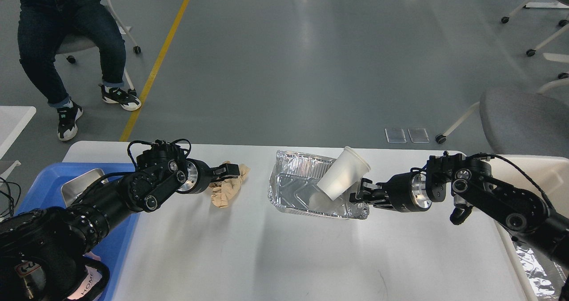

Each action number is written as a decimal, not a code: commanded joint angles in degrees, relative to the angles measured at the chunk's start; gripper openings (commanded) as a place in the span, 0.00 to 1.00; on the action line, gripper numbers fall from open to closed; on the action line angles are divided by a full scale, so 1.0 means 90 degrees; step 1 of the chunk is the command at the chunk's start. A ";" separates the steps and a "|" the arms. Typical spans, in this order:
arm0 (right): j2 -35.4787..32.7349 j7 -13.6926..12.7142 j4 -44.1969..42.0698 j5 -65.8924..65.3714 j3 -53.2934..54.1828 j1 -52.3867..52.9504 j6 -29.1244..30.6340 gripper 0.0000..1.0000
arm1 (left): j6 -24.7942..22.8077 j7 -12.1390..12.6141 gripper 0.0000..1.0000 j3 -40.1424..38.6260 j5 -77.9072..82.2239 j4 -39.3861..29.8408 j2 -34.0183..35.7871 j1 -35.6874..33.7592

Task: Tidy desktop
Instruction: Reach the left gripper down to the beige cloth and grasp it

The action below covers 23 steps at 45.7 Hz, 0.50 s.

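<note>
On the counter (pixel 284 256), "HOME" was read on a pink mug (pixel 86 283) behind the left end effector (pixel 232 171), which was seen open above crumpled paper (pixel 224 192); the right end effector was seen closed.

Head-high view, forward-down over the desktop (pixel 289 256)

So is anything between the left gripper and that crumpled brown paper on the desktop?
Nothing visible. The left gripper is already over the crumpled brown paper, with bare desktop around it. The foil tray sits off to the right.
</note>
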 commanded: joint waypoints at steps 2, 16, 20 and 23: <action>0.0000 0.0004 0.0029 0.0000 0.0017 -0.0009 0.0000 0.00 | 0.0005 0.0052 0.98 0.0009 0.0010 0.0007 -0.0018 0.0003; -0.0010 0.0004 0.0049 0.0000 0.0095 -0.0136 0.0000 0.00 | -0.0152 0.0052 0.65 0.0419 0.0000 0.0046 -0.0028 0.0022; -0.0019 0.0004 0.0049 0.0000 0.0104 -0.0146 0.0000 0.00 | -0.0200 0.0052 0.56 0.0498 -0.0010 0.0046 -0.0028 0.0022; -0.0019 -0.0005 0.0049 0.0000 0.0104 -0.0156 0.0000 0.00 | -0.0201 0.0052 0.52 0.0556 0.0000 0.0046 -0.0047 0.0022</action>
